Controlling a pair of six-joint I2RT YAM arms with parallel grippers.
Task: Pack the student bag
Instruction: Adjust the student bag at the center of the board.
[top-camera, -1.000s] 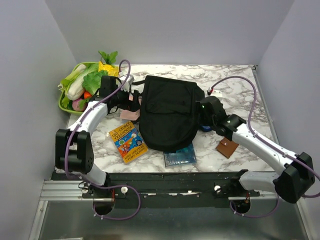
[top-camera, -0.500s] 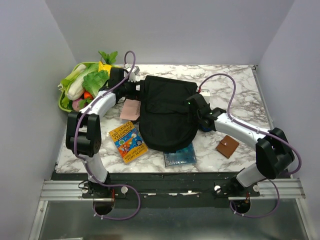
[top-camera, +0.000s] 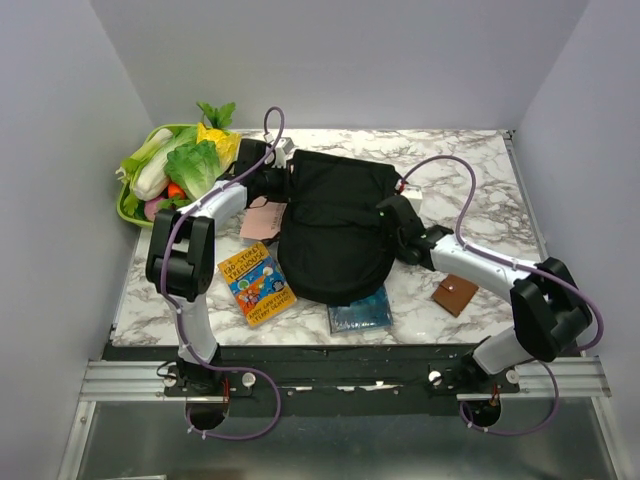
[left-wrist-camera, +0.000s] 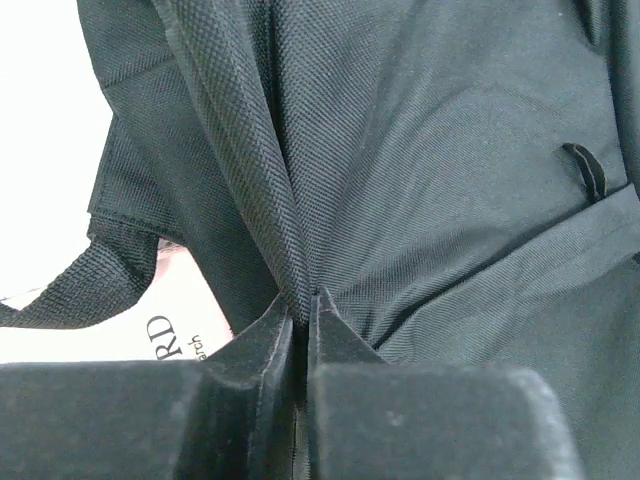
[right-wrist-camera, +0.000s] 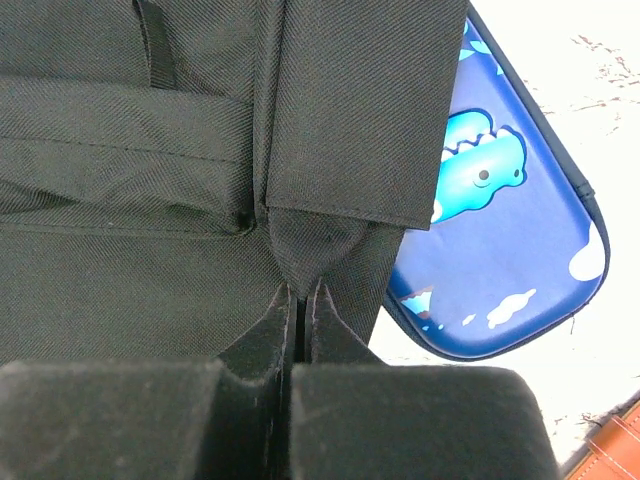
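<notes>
The student bag (top-camera: 335, 225), a floppy black backpack, lies flat in the middle of the marble table. My left gripper (top-camera: 283, 183) is at the bag's upper left edge. In the left wrist view my left gripper (left-wrist-camera: 302, 300) is shut on a raised fold of the bag's fabric (left-wrist-camera: 240, 180). My right gripper (top-camera: 388, 222) is at the bag's right edge. In the right wrist view my right gripper (right-wrist-camera: 300, 290) is shut on a pinch of the bag's cloth (right-wrist-camera: 310, 240) just below a strap.
A blue patterned case (right-wrist-camera: 500, 230) lies partly under the bag's right side. A picture book (top-camera: 255, 283), a teal item (top-camera: 360, 312), a brown wallet (top-camera: 455, 295) and a pink card (top-camera: 262, 218) lie around the bag. A green tray (top-camera: 124, 206) of toy vegetables sits back left.
Both grippers have gone from open to shut on the bag's fabric. The left arm reached right to the bag's upper left edge; the right arm moved left onto its right side.
</notes>
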